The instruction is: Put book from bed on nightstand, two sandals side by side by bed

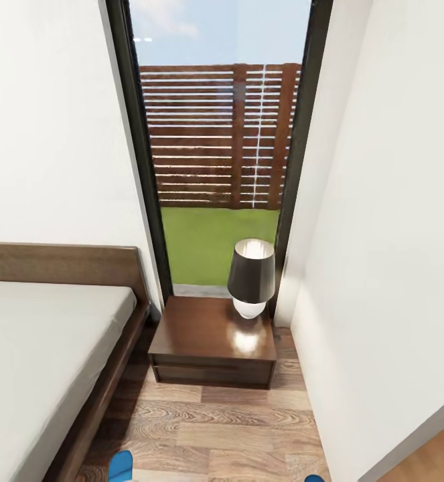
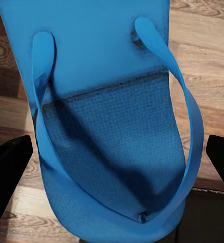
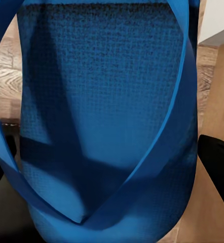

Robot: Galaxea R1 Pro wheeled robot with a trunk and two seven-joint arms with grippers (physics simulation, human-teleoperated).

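Observation:
One blue sandal (image 2: 112, 126) lies strap-side up and close between the black fingers (image 2: 10, 172) of my left gripper (image 2: 119, 152), which is shut on its edges above the wood floor. The other sandal (image 3: 102, 111) sits the same way in my right gripper (image 3: 107, 162), also shut on it. In the head view their blue tips peek up at the bottom edge, the left sandal (image 1: 121, 465) beside the bed (image 1: 41, 361) and the right sandal (image 1: 314, 478) near the wall. A dark nightstand (image 1: 201, 335) stands ahead at the bed's head. The book is out of view.
A black-shaded lamp (image 1: 251, 276) stands on the nightstand's far right corner. Behind it is a tall dark-framed window (image 1: 215, 167). A white wall (image 1: 389, 268) closes the right side, leaving a narrow strip of plank floor (image 1: 215, 428) between bed and wall.

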